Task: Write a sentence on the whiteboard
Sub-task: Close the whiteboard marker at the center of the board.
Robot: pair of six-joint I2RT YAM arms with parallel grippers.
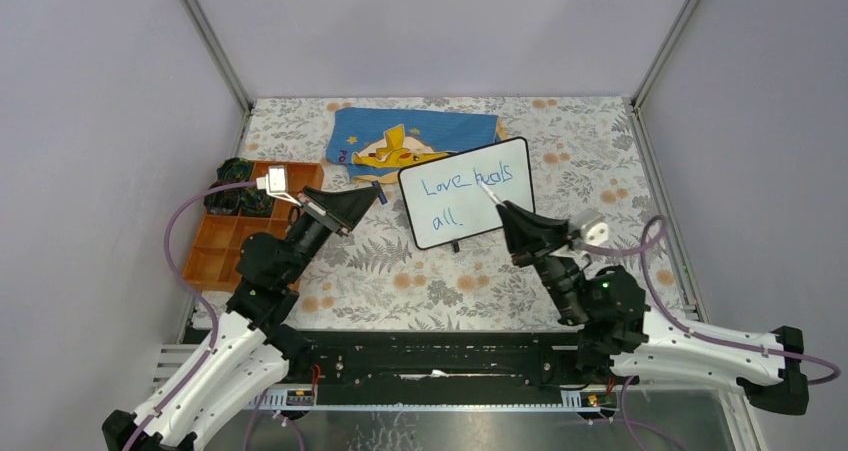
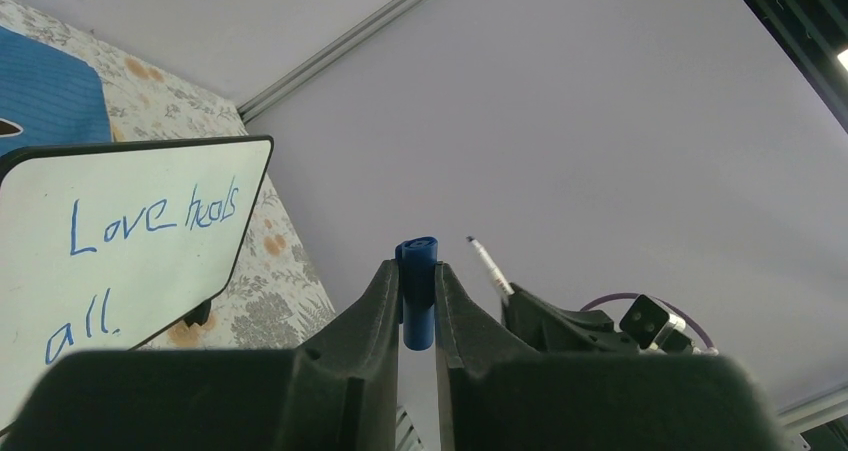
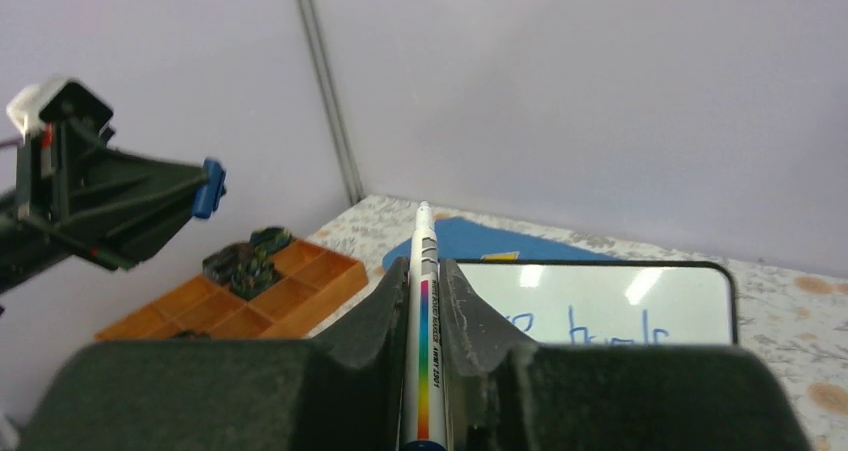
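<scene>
Fingers on marker and blue cap; dark items in orange tray.

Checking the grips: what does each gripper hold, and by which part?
Left gripper: the blue cap, pinched by its sides, one end sticking out. Right gripper: the marker, clamped by its barrel, tip poking out in front.

Table open before whiteboard (tray leftward).
</scene>
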